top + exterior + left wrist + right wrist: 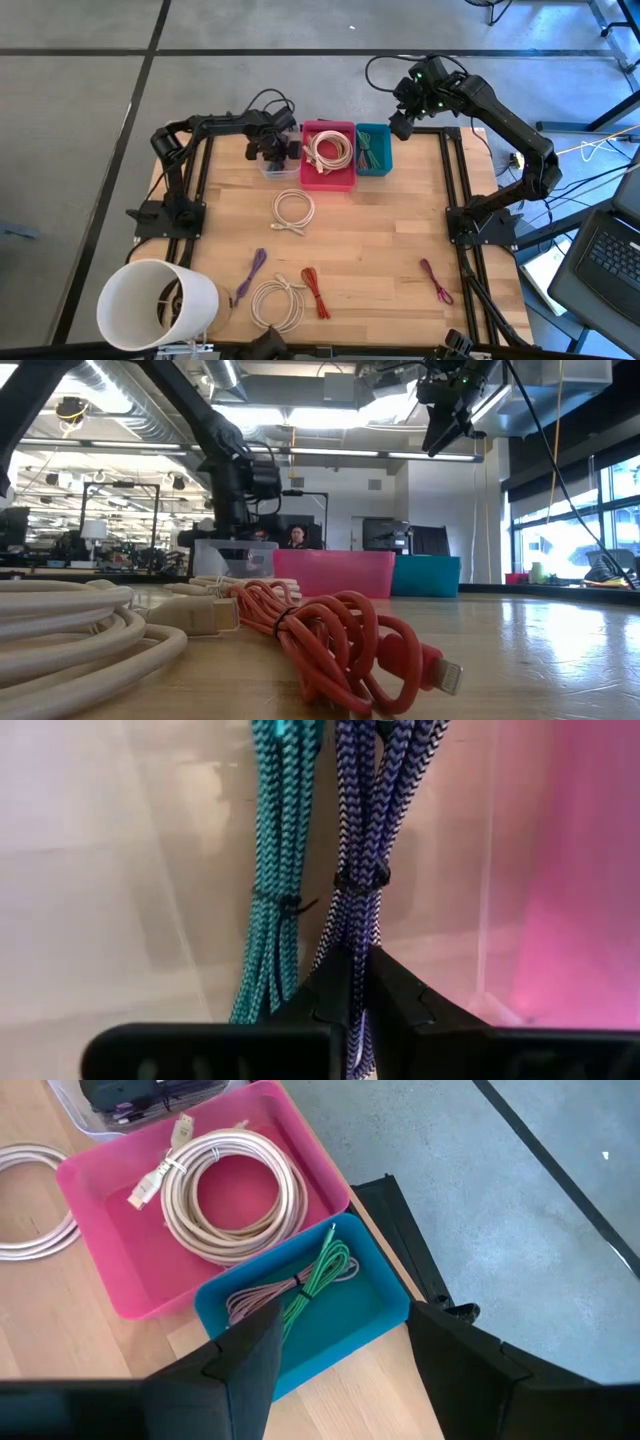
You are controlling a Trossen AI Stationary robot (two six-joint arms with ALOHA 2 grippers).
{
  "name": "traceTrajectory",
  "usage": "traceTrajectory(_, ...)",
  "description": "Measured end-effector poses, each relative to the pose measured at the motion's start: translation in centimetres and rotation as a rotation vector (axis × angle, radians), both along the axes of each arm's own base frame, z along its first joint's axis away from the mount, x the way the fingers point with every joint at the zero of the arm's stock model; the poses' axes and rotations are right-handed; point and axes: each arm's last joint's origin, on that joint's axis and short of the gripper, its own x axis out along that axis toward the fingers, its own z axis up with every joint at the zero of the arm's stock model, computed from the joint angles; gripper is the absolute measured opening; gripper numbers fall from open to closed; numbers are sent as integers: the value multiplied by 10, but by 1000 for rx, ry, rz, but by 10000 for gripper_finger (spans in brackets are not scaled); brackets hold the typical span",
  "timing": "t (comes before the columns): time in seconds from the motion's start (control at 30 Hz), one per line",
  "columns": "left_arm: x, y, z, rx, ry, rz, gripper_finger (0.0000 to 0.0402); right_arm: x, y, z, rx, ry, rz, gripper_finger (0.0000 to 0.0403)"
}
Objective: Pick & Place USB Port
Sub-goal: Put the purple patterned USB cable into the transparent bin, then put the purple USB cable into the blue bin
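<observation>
The left jaws (362, 982) sit down inside the clear bin (270, 166), clamped on a purple braided cable (372, 840), with a teal braided cable (275, 870) just beside them; both cables' ends are cut off. The right jaws (340, 1345) hang apart above the blue bin (375, 1315) holding green and pink cables; beyond, the pink bin (120, 1295) holds a white USB cable (235, 1195)

Bright ceiling lights (300, 405) glare; foreground cables (330, 640) blurred.
</observation>
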Motion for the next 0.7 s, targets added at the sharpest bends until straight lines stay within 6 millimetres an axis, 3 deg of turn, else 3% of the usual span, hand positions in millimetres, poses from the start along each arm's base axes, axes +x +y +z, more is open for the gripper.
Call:
traceTrajectory(0.17, 3, 3, 4, 57, -36, -31, 70, 0, 0, 0, 0, 0, 0, 220)
traceTrajectory(0.37, 7, 10, 23, 74, -31, -81, 151, 0, 0, 0, 0, 0, 0, 220)
traceTrajectory(0.57, 13, 9, 58, 48, 9, -146, 192, 0, 0, 0, 0, 0, 0, 220)
traceTrajectory(0.7, 23, -16, 94, 109, 19, -262, 197, 0, 0, 0, 0, 0, 0, 220)
